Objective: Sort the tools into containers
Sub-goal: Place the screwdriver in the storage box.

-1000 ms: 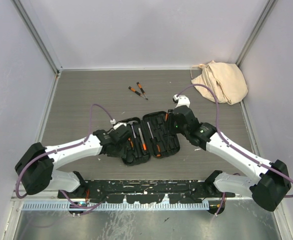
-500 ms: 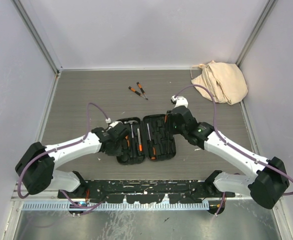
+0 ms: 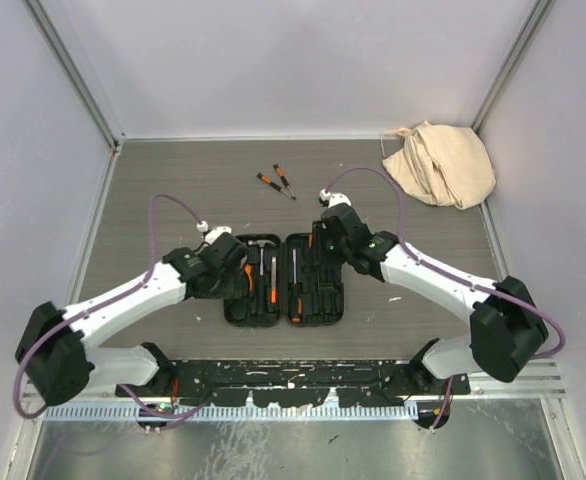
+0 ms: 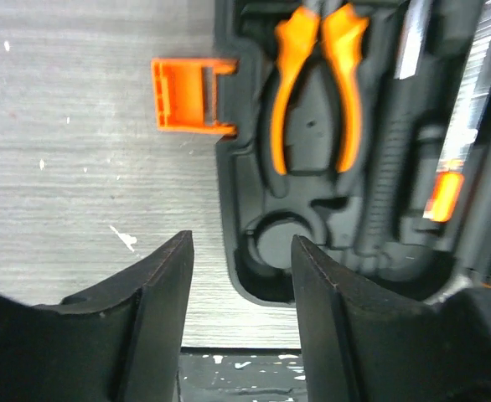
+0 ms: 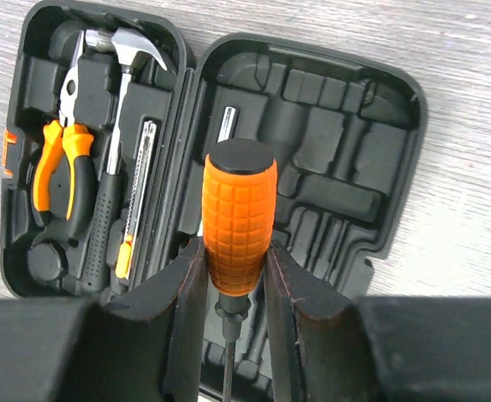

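The black tool case (image 3: pixel 318 292) had been dragged a little leftward and squared up. A second earlier it lay skewed; now it sat open and flat, near the middle of the table and towards its near edge. The left gripper (image 4: pixel 239 276) had come off the case's left half and pulled back to that side. Its fingers were spread with nothing between them, just by the orange latch (image 4: pixel 187 94). Pliers (image 4: pixel 317 84) and a hammer (image 5: pixel 128 46) were already bedded in that half.

The right gripper (image 5: pixel 235 268) had swung in over the case, pinching an orange-handled screwdriver (image 5: pixel 237 213) by the handle, shaft pointing back towards the wrist. It looked to me as if the case was now steady enough for that screwdriver to go into a free slot in the right half. Two small screwdrivers (image 3: pixel 276 183) still lay loose towards the far edge, so the sorting was not finished.
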Controlling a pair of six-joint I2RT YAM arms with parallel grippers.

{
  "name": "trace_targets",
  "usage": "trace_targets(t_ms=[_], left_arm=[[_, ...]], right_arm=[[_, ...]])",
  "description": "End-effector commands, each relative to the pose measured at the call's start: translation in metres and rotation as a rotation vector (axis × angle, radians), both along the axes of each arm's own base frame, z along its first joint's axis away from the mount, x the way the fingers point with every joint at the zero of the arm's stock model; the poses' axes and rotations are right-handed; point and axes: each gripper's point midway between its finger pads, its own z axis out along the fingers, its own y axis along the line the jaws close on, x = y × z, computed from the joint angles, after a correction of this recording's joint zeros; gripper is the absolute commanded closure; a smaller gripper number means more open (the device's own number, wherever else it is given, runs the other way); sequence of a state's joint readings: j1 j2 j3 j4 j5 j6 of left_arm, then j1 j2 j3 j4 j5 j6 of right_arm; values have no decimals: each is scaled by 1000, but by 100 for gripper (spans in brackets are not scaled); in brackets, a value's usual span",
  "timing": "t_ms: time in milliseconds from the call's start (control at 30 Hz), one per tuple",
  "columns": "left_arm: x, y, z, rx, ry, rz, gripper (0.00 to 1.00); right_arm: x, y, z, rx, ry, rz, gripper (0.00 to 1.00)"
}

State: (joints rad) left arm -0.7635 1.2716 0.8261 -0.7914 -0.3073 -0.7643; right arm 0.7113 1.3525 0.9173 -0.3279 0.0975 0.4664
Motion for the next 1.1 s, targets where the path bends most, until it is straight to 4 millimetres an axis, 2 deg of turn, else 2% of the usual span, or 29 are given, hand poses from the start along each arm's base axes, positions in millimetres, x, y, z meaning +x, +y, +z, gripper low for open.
trace_targets(t_ms=[0,167,733,1067], left_arm=[[29,-16,58,-121,-200,-22,48],[30,-14,69,-140,-239,-30,46],[21,-19,55,-178,-199,-28,48],[19,-20,55,-192,-196,-31,49]], right_arm=[[17,30,23,131,-23,-7,100],[21,33,7,132,16,-49,100],[28,36,-36,61,82,-93,93],[40,35,-47,31,60,-131,73]])
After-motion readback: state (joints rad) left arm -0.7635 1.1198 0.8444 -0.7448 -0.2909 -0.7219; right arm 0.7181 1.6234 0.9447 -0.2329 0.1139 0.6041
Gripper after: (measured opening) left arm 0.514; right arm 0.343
